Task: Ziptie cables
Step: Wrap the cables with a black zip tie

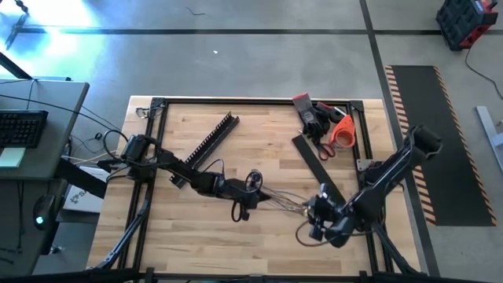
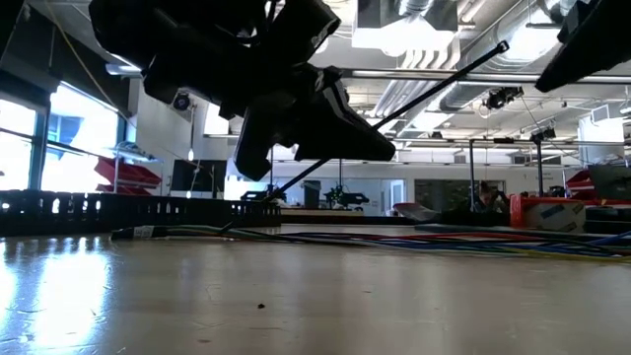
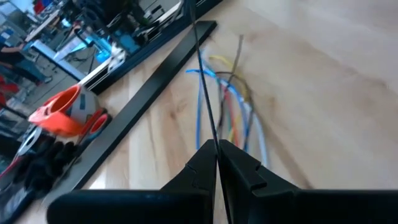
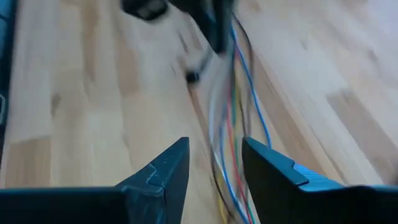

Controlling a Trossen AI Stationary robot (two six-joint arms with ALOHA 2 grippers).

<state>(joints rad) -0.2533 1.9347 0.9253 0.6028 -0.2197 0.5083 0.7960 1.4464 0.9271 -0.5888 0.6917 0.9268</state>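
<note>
Left gripper pinched tight on a thin black ziptie mid-table, right gripper part open well above the cables lying loose on the wooden table, no container in play

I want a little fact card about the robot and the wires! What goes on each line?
table: wooden top in a black frame
cables: thin coloured and pale wires lying on the wood between the two arms
left gripper: shut on a thin black strip, just above the wires
right gripper: open, fingers well above the wires, not pinching them
slotted duct: long black toothed piece at the far left of the table
orange tape roll: in the far right corner
</note>
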